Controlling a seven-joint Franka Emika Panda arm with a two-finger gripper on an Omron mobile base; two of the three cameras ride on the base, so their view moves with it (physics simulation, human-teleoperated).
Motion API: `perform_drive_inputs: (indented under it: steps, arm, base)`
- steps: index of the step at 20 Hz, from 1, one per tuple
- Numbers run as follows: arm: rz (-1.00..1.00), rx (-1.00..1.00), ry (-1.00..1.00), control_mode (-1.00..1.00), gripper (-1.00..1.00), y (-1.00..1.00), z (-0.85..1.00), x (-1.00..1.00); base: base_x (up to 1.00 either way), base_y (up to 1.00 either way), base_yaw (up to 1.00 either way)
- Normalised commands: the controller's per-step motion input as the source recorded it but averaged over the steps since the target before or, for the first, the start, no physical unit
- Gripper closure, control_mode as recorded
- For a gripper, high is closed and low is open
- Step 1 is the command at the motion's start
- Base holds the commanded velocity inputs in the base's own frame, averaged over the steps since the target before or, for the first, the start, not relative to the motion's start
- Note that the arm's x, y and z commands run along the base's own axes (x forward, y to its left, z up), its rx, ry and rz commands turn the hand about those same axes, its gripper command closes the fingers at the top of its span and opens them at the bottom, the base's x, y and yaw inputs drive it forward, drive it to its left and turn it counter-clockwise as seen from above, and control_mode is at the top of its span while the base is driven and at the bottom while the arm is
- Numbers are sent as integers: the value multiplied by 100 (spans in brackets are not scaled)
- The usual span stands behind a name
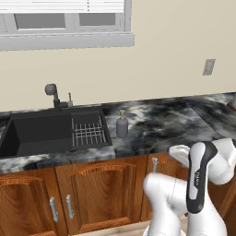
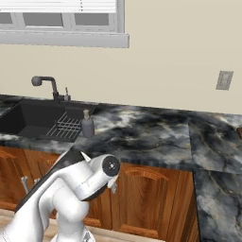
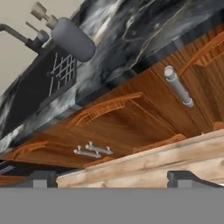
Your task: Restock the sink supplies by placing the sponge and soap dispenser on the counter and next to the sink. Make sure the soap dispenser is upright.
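The grey soap dispenser (image 1: 121, 126) (image 2: 87, 125) stands upright on the black marbled counter (image 1: 161, 122) (image 2: 151, 132), just right of the dark sink (image 1: 37, 133) (image 2: 28, 118). In the hand view the soap dispenser (image 3: 72, 38) appears at the upper left, above the counter's edge (image 3: 131, 39) and beside the sink (image 3: 30, 92). My gripper (image 3: 118, 179) is open, with its tips wide apart and nothing between them. It sits in front of the counter, at about the height of its top. The sponge is out of view.
A dark arched faucet (image 1: 51, 90) (image 2: 42, 81) rises behind the sink, and a wire grid (image 1: 87, 133) lies in the basin's right part. Brown cabinet doors with metal handles (image 1: 69, 207) (image 3: 178, 86) run below. A wall outlet (image 1: 209, 67) (image 2: 224, 80) sits above the counter.
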Motion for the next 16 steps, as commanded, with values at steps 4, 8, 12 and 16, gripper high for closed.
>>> perform_drive_inputs:
  steps: [4,8,12,16]
  arm:
    - [4,-37,-16,-100,-100,7,0,-60]
    - [0,-22,5,-100,-100,62,0,-1]
    - [0,-26,16,-100,-100,80,0,0]
    - [0,-18,21,-100,-100,58,-13,16]
  base:
    - [0,0,0]
    - [0,0,0]
    - [0,0,0]
    - [0,0,0]
